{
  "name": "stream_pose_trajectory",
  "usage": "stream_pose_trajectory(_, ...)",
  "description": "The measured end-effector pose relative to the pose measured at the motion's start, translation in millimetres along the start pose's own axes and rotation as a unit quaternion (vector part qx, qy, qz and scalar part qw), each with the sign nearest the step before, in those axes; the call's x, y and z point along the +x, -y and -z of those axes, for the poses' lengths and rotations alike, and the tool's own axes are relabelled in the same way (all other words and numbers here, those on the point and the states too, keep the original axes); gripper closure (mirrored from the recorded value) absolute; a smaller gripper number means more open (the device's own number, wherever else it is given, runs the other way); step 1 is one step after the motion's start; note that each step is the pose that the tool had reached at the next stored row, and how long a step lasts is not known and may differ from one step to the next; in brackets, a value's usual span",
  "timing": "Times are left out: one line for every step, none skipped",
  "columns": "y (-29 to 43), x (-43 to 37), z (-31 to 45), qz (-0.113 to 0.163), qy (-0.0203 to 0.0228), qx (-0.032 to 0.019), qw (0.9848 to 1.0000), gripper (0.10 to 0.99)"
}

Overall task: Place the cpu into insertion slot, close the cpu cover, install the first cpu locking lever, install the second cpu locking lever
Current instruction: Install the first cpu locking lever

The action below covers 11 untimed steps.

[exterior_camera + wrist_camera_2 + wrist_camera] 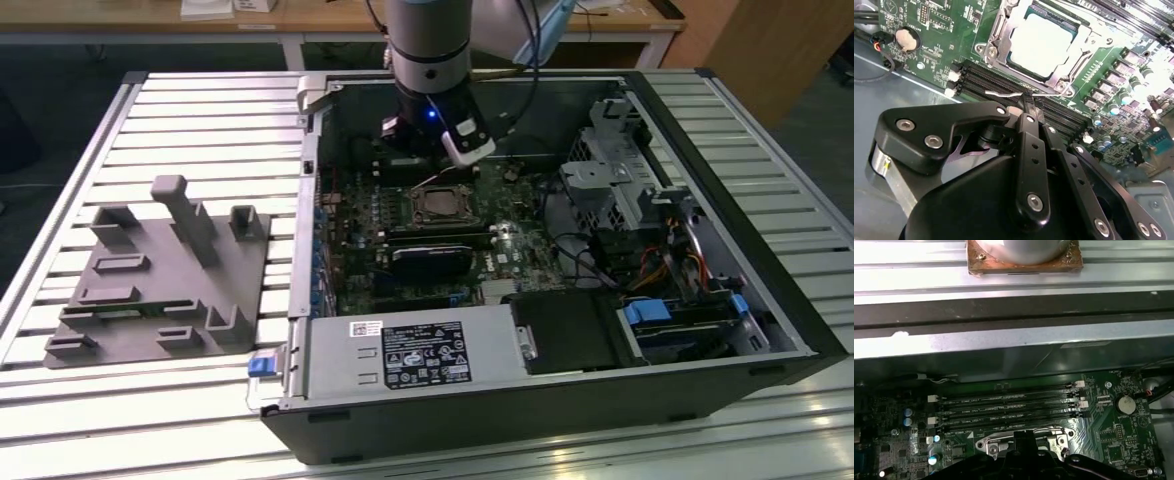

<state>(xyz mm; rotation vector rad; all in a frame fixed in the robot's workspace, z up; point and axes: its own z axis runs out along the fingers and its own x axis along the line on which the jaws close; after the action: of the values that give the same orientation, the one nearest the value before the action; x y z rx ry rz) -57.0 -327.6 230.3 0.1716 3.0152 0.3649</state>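
The end effector (1026, 107) is seen in the second wrist view drawn narrow, its black links converging to a single tip. That tip is set right at a thin wire lever (1001, 93). Whether the wire is actually pinched cannot be told.

Just beyond the lever, the cpu (1041, 40) is seated flat in the slot (1024, 70), its pale metal top showing. The cover (996, 37) is folded down around it, so that the chip is framed by the window. The first two steps are therefore judged done. The lever by the tip appears to stand free of its catch, so the lever work is judged to be in hand. The state of the other lever cannot be made out.

Between lever and socket run the long memory slots (984, 80), and a coin battery (906, 40) sits farther off on the green board. Small white print is carried on the board, but none can be read.

In the exterior view, the open case (534, 420) is laid on the slatted worktop (200, 100), toward the edge at the exterior view's right. A black label (424, 355) with white print is fixed to the box at the case's near side, its writing too small to read. A grey fixture (160, 270) is set near the opposite edge.
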Motion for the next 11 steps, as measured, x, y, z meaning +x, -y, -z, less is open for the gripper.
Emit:
stream_pose_trajectory(0.1, -0.2, -1.3, -0.001, 0.0002, 0.0001, 1.0000, 0.980)
stream_pose_trajectory(0.0, -0.5, -2.4, -0.002, 0.0005, 0.0002, 1.0000, 0.980)
stream_pose_trajectory(-0.2, -1.0, -3.4, -0.003, 0.0006, 0.0003, 1.0000, 0.980)
stream_pose_trajectory(-0.6, -1.9, -4.4, -0.003, 0.0008, 0.0005, 1.0000, 0.980)
stream_pose_trajectory(-1.1, -2.7, -5.4, -0.004, 0.0010, 0.0006, 1.0000, 0.980)
stream_pose_trajectory(-1.6, -3.5, -6.2, -0.004, 0.0012, 0.0009, 1.0000, 0.980)
stream_pose_trajectory(-2.2, -4.3, -6.8, -0.005, 0.0013, 0.0014, 1.0000, 0.980)
stream_pose_trajectory(-2.8, -5.3, -7.4, -0.005, 0.0015, 0.0020, 1.0000, 0.980)
stream_pose_trajectory(-3.4, -6.2, -7.9, -0.005, 0.0016, 0.0027, 1.0000, 0.980)
stream_pose_trajectory(-4.0, -7.2, -8.4, -0.006, 0.0018, 0.0033, 1.0000, 0.980)
stream_pose_trajectory(-4.7, -8.4, -9.0, -0.006, 0.0019, 0.0039, 1.0000, 0.980)
